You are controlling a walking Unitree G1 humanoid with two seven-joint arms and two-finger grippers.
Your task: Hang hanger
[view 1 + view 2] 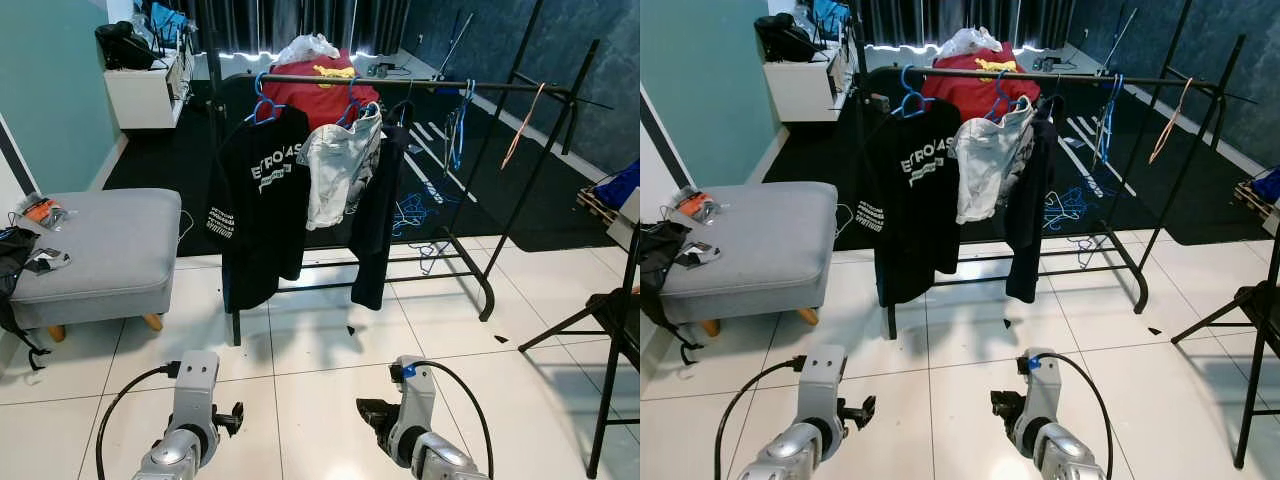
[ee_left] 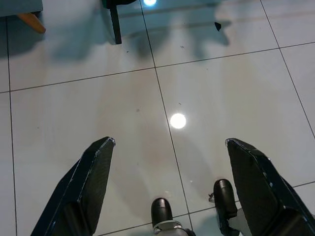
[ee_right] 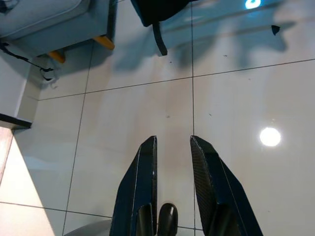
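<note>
The white tiled floor (image 1: 320, 370) carries a black clothes rack (image 1: 486, 290). A grey footstool (image 1: 100, 250) stands beside it.

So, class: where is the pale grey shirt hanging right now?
In the left eye view, the pale grey shirt hangs on a blue hanger mid-rail on the black clothes rack, between two black garments.

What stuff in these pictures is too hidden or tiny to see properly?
- Red cloth: eye views, its lower part is behind the hanging clothes.
- Black shirt lettering: too small to read fully.
- Things on the white shelf: too far and dark to name.
- Black stand: cut off by the picture's edge.
</note>
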